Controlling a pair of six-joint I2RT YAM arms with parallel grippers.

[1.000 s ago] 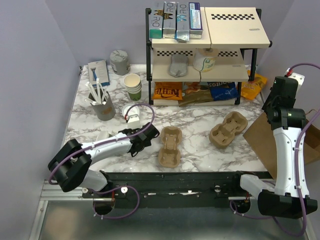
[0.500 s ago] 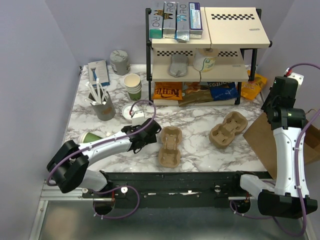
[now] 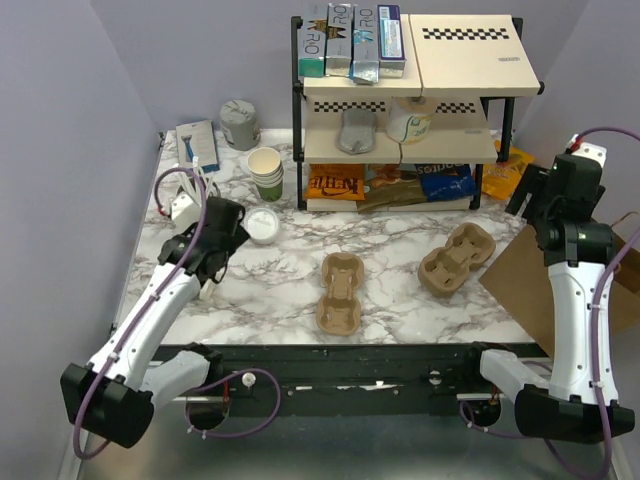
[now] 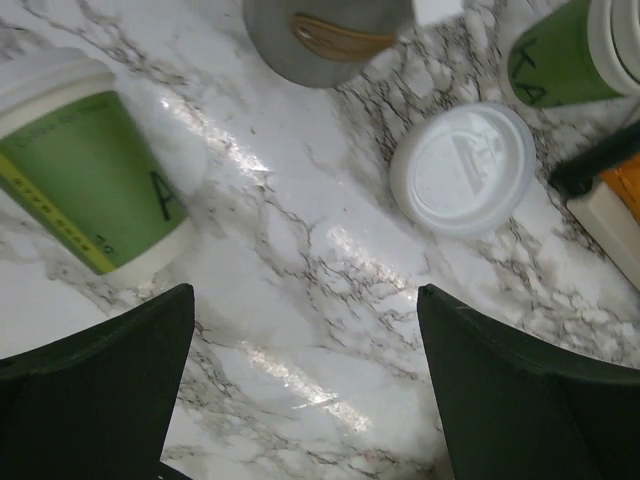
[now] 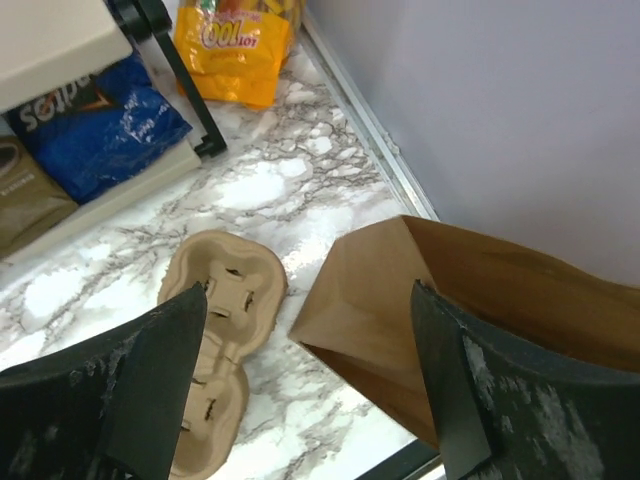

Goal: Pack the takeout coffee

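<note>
Left pincer (image 4: 303,335) gapes, empty; the coffee (image 4: 90,170) lies tipped ahead-left of it. A skewed close could roll it away. Right pincer (image 5: 308,300) spread, empty.

Lavender walls (image 3: 70,120), white marble tabletop (image 3: 395,262), black-framed tiered shelf (image 3: 450,148)

Glossy marble-look table (image 4: 300,300) beneath me, matt paper coffee cup (image 4: 90,180) at my ten o'clock, smooth plastic lid (image 4: 462,168) at two, rough pulp tray (image 5: 215,330), matt paper bag (image 5: 480,310).
</note>
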